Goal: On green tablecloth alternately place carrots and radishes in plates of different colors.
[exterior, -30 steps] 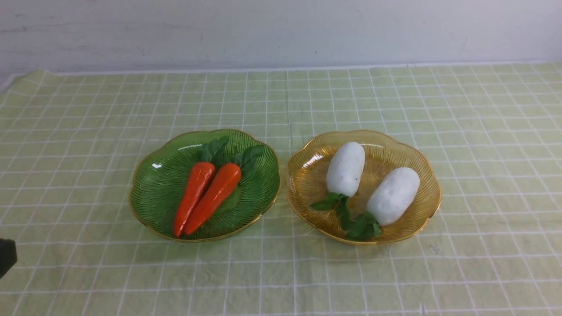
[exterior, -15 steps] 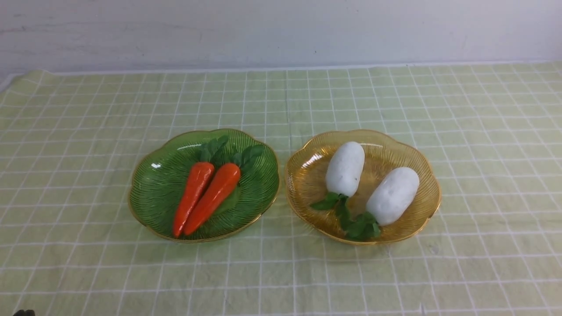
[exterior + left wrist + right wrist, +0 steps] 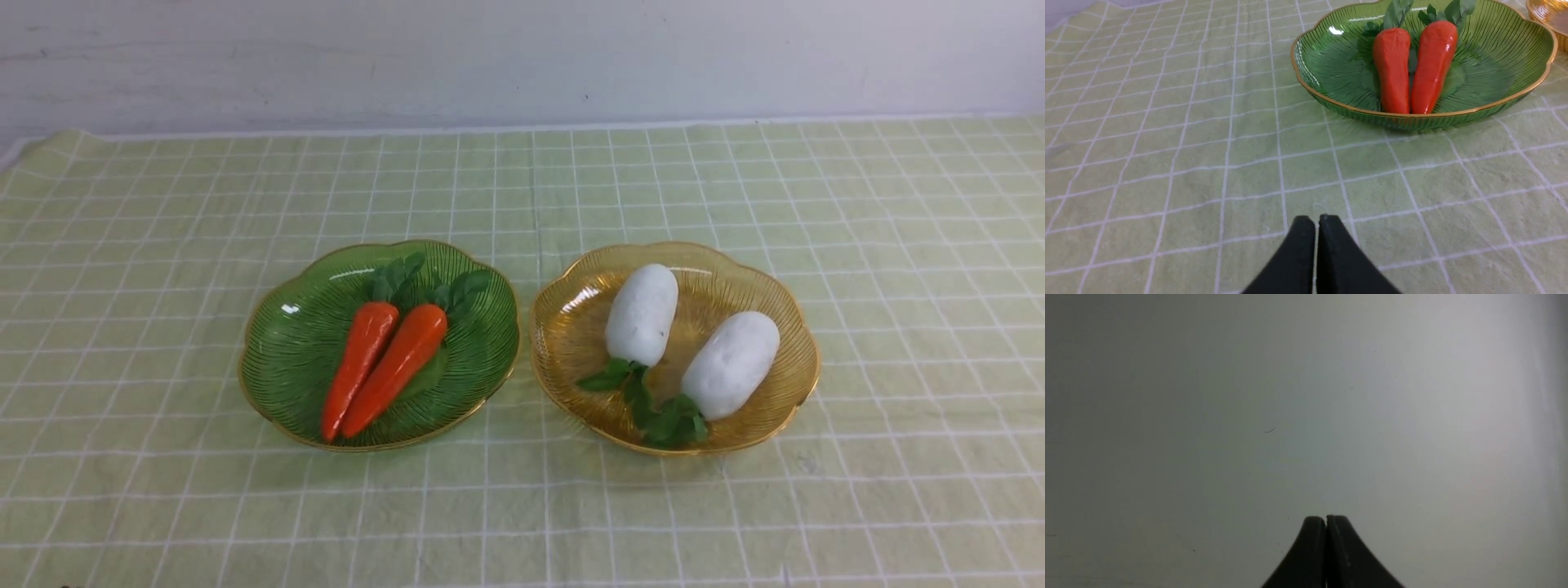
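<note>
Two orange carrots lie side by side in the green plate on the green tablecloth. Two white radishes lie in the amber-yellow plate to its right. No gripper shows in the front view. In the left wrist view my left gripper is shut and empty, low over the cloth, apart from the green plate and its carrots. In the right wrist view my right gripper is shut and empty against a plain grey surface.
A pale wall runs behind the table's far edge. An edge of the amber plate shows in the left wrist view. Open cloth lies all round both plates.
The left gripper, seen at the front view's lower left edge a second ago, has sunk down out of that view. The plates and vegetables have not moved.
</note>
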Robot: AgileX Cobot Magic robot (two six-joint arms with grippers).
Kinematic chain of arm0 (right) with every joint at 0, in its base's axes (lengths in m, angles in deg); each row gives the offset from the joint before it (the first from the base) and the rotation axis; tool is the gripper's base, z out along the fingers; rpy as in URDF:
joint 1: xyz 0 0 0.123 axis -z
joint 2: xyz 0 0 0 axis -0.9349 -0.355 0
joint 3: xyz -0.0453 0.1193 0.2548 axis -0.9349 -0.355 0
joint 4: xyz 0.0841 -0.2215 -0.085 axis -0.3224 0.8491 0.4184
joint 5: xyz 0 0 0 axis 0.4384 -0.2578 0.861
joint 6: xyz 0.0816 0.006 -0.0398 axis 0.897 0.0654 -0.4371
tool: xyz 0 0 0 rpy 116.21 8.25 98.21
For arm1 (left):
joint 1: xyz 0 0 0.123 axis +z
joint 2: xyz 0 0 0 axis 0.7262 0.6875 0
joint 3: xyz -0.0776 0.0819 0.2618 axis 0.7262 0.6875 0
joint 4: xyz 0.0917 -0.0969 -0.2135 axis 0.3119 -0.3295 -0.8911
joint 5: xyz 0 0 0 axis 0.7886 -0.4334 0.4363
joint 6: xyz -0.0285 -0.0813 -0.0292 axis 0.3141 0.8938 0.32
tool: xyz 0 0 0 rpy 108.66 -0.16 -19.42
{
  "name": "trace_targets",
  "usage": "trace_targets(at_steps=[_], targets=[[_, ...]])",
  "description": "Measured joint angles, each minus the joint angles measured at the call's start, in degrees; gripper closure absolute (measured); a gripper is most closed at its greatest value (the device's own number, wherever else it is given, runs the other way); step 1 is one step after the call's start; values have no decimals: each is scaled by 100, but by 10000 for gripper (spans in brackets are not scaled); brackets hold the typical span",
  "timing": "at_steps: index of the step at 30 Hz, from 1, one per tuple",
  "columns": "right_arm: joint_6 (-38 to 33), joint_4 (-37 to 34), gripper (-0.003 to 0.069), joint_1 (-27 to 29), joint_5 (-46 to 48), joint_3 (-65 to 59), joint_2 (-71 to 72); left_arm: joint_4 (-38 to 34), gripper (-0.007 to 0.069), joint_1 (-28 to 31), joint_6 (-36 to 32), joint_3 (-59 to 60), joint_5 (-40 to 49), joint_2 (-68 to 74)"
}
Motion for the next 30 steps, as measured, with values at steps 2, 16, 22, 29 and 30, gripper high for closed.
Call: trace_targets(at_steps=[2,16,22,29,30], targets=[[0,0,674,0,0,0,0,0,632,0,0,0,0,0],[0,0,674,0,0,0,0,0,632,0,0,0,5,0],[-71,68,674,0,-47,0,0,0,632,0,0,0,6,0],[-177,1157,674,0,-394,-517,0,0,632,0,0,0,11,0],[114,1893,674,0,-297,-694,0,0,632,0,0,0,11,0]])
